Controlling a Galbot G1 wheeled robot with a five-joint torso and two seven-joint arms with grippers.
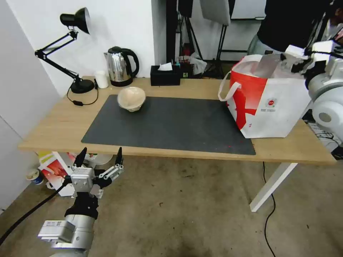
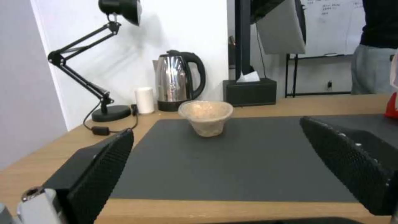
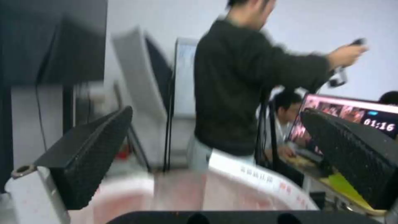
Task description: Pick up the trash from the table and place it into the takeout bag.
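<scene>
Beige bowl [image 1: 132,99] upright on the mat [image 1: 171,125] of the table [image 1: 57,125], far-left corner (near the kettle [image 1: 120,66]); bag [image 1: 268,103] at right end; my left pincer [image 1: 100,157] wide open, empty, before the table; my right pincer [image 3: 215,155] open, empty, over the bag.

l gripper [image 1: 99,156] low, jaws wide; r gripper [image 3: 215,149] raised high, jaws apart.

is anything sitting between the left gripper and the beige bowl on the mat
Nothing visible does. The left gripper hangs open just off the table's near edge, and from its wrist view only bare dark mat lies between it and the beige paper bowl. Kettle, lamp and tissue box stand behind the bowl.
</scene>
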